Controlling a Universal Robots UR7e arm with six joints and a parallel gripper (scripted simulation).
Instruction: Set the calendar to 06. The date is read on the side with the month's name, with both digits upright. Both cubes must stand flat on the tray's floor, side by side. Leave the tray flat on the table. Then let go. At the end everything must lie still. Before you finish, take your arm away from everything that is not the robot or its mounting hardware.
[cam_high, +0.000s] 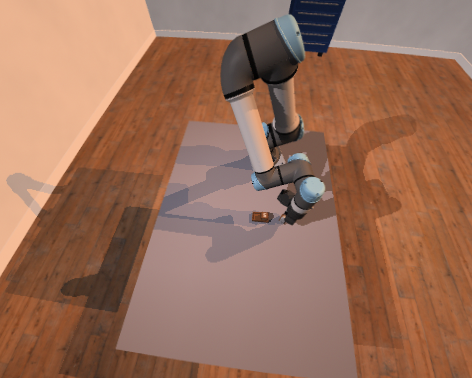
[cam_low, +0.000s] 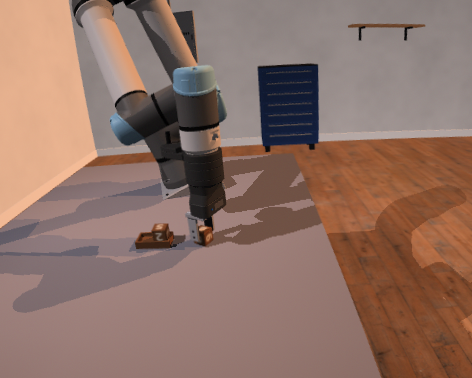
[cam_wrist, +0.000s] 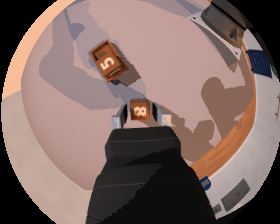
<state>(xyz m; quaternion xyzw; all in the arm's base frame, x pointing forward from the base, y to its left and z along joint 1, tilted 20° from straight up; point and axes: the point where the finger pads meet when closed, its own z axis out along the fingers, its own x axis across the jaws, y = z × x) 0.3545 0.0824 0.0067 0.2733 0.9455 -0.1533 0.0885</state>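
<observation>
Standing beside the tray (cam_high: 253, 220) (cam_low: 145, 245) (cam_wrist: 118, 78), one cube (cam_low: 205, 235) (cam_wrist: 140, 109) sits between the pincer's (cam_low: 201, 231) (cam_wrist: 140, 116) wide-open fingers. Inside the tray is the other cube (cam_high: 265, 215) (cam_low: 160, 231) (cam_wrist: 108, 63); 06 remains unset.

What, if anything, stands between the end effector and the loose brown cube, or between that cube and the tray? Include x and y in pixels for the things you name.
Nothing visible blocks the end effector (cam_low: 201, 231) (cam_wrist: 140, 116): its open fingers straddle the brown wooden-looking cube (cam_low: 204, 235) (cam_wrist: 140, 109). Toward the brown rectangular tray (cam_low: 150, 245) (cam_wrist: 120, 76), only its near wall and a small dark object beside it rise.
</observation>
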